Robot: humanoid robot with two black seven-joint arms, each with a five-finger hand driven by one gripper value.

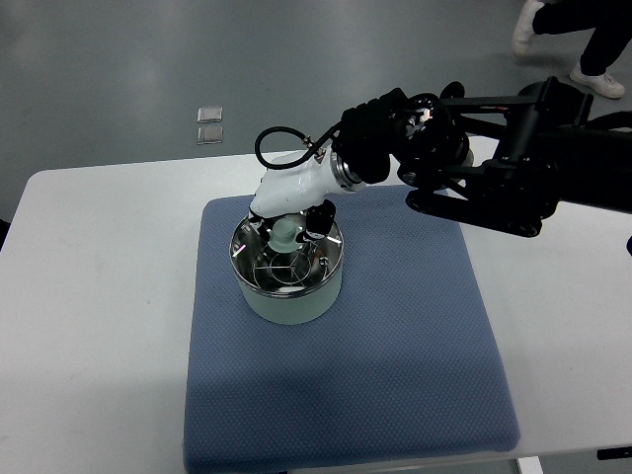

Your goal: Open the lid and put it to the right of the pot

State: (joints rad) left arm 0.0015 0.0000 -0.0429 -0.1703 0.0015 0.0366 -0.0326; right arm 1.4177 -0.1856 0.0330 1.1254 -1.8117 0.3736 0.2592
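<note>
A pale green pot (288, 298) with a shiny metal rim stands on the left part of a blue mat (395, 346). Its glass lid (281, 267) lies flat on the pot. My right arm reaches in from the right edge, and its white hand (286, 232) hangs over the pot from the far side. The dark-tipped fingers (318, 221) curl around the lid's pale knob (283, 238). The hand hides the far part of the lid. No left arm shows.
The mat lies on a white table (99, 326). Bare mat stretches to the right of the pot. A person's shoes (596, 81) stand on the grey floor at the top right, and two small square plates (209, 124) are set in the floor behind the table.
</note>
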